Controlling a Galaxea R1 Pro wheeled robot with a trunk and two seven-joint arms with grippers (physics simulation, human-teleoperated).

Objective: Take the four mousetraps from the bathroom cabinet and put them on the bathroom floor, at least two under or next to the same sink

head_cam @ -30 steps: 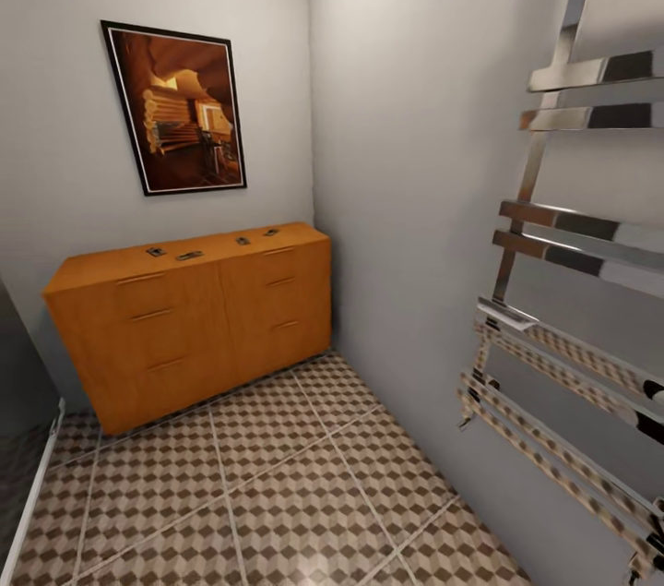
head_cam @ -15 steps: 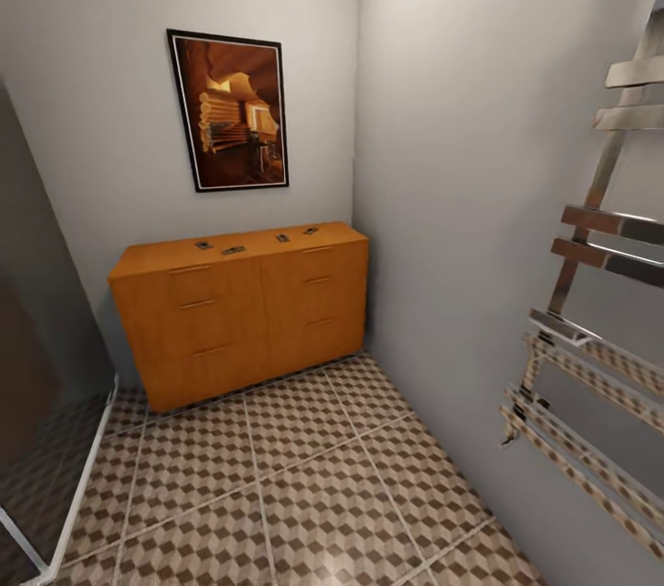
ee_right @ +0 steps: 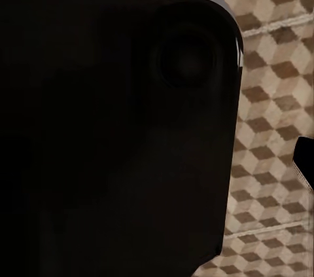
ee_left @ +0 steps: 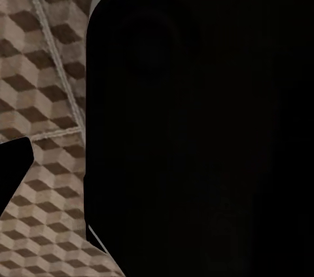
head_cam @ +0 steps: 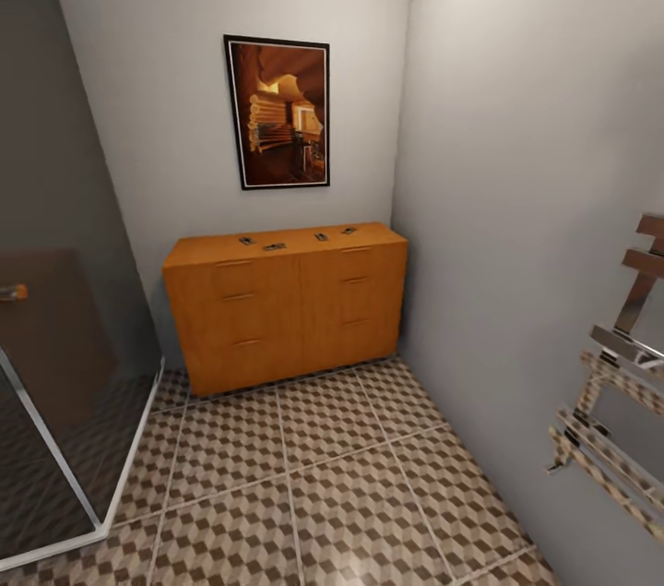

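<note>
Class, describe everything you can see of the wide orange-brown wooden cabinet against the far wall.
The wide, low orange-brown wooden cabinet has six closed drawers in two columns, each with a slim bar handle. It stands upright on the cube-patterned tiled floor, backed against the grey wall under a framed picture, its right end in the corner. Four tiny mousetraps lie on its top.

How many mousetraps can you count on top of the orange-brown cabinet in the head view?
4, in a row along the cabinet top near the wall: mousetrap one leftmost, mousetrap two beside it, mousetrap three right of centre, mousetrap four rightmost.
</note>
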